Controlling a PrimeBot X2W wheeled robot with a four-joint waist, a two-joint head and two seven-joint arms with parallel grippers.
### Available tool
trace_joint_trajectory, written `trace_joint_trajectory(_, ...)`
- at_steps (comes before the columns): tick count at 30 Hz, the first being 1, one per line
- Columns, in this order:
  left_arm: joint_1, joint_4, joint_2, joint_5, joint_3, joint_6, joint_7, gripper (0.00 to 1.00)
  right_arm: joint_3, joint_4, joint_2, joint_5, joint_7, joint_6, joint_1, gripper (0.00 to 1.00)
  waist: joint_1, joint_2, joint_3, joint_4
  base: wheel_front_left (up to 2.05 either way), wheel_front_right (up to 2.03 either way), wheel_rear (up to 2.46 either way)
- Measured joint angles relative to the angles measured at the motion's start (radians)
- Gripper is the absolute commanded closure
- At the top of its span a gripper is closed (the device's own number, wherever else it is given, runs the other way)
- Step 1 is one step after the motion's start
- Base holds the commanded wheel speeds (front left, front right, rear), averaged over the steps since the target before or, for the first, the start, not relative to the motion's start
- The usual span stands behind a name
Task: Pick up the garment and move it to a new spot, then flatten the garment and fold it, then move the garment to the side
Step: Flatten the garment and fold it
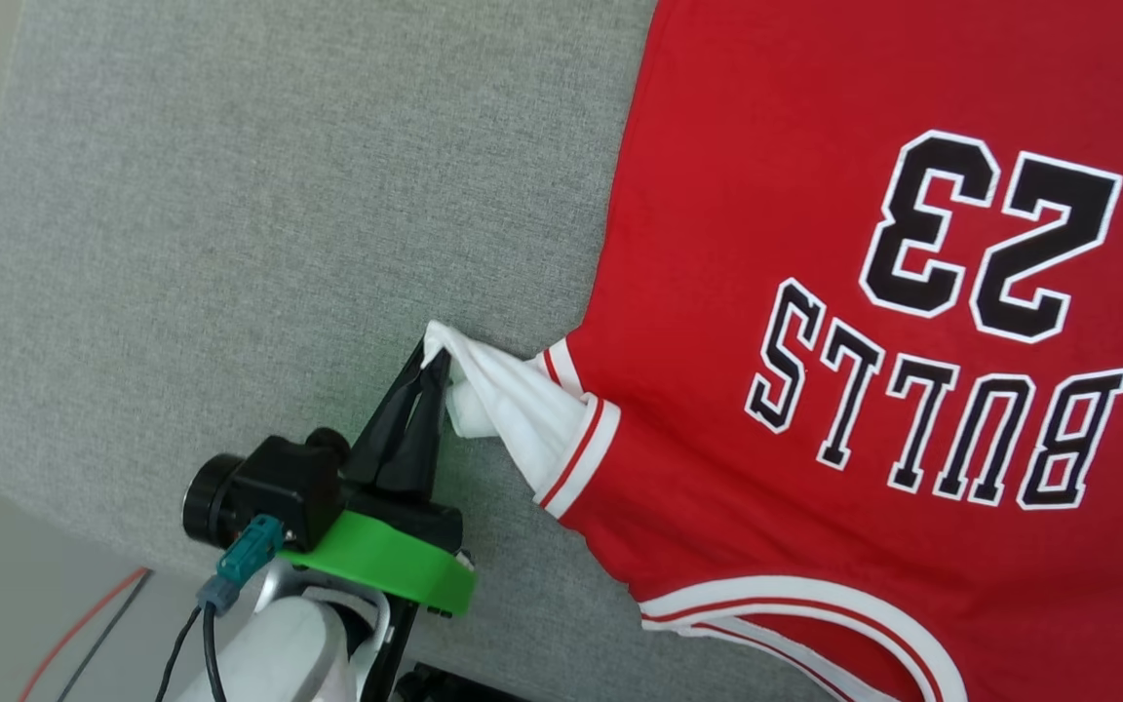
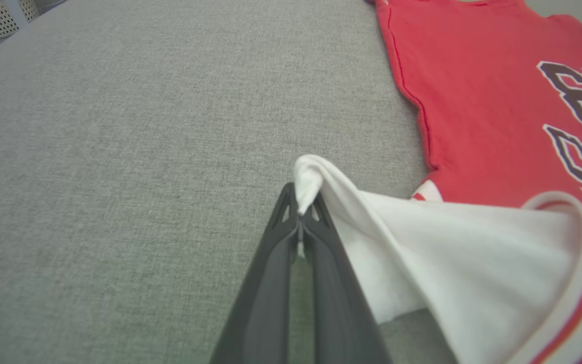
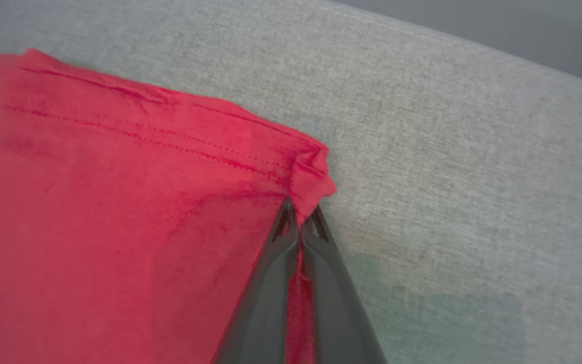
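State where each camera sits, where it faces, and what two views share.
Head view: on the head, looking down at the red shiny jersey with black numerals on a grey fabric surface; left pincer, pale forearm show.
Left wrist view: left wrist, facing along its dark fingers, shut on the white sleeve.
Right wrist view: right wrist, facing along the right pincer, shut on a red corner.
Head and left wrist views share that sleeve.
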Motion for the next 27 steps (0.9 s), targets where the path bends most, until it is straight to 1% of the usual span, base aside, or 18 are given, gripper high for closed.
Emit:
trace_joint_trajectory(3,0.029,0.012,0.007,-0.002,0.01,0.017,0.0,1.0,0.042,-0.015,0.024,0.04,-0.047,0.0,0.025,1.0,0.0,0.0,-0.034,-0.014,0.0,0.0,0.0)
trace_joint_trajectory(5,0.05,0.011,0.012,-0.003,0.015,0.027,0.0,1.0,0.082,-0.034,0.021,0.061,-0.074,0.0,0.051,1.0,0.0,0.0,-0.061,-0.026,0.0,0.0,0.0)
trace_joint_trajectory(7,0.07,0.011,0.023,-0.003,0.018,0.035,0.001,1.0,0.111,-0.059,-0.006,0.089,-0.099,0.0,0.084,1.0,-0.0001,0.0,-0.092,-0.04,0.0,0.0,0.0)
trace_joint_trajectory(10,0.097,0.007,0.046,-0.003,0.023,0.047,0.01,1.0,0.137,-0.112,-0.08,0.148,-0.139,0.0,0.158,1.0,0.0,0.0,-0.147,-0.063,0.0,0.0,0.0)
trace_joint_trajectory(13,0.125,-0.005,0.064,-0.005,0.031,0.062,0.02,1.0,0.139,-0.179,-0.135,0.215,-0.183,0.0,0.258,1.0,-0.0001,0.0,-0.201,-0.087,0.0,0.0,0.0)
trace_joint_trajectory(18,0.181,-0.024,0.091,-0.02,0.049,0.09,0.034,1.0,0.114,-0.283,-0.202,0.276,-0.25,0.0,0.474,1.0,-0.0001,0.0,-0.284,-0.133,0.0,0.0,0.0)
trace_joint_trajectory(21,0.214,-0.025,0.105,-0.039,0.058,0.101,0.037,1.0,0.074,-0.321,-0.229,0.299,-0.282,0.0,0.628,1.0,-0.0002,0.0,-0.328,-0.166,0.0,0.0,0.0)
trace_joint_trajectory(24,0.239,-0.023,0.117,-0.05,0.066,0.105,0.037,1.0,0.02,-0.352,-0.237,0.313,-0.308,0.0,0.788,1.0,-0.0002,0.0,-0.367,-0.201,0.0,0.0,0.0)
trace_joint_trajectory(27,0.262,-0.021,0.128,-0.058,0.078,0.112,0.038,1.0,-0.043,-0.382,-0.223,0.32,-0.325,0.0,0.953,1.0,-0.0002,0.0,-0.404,-0.237,0.0,0.0,0.0)
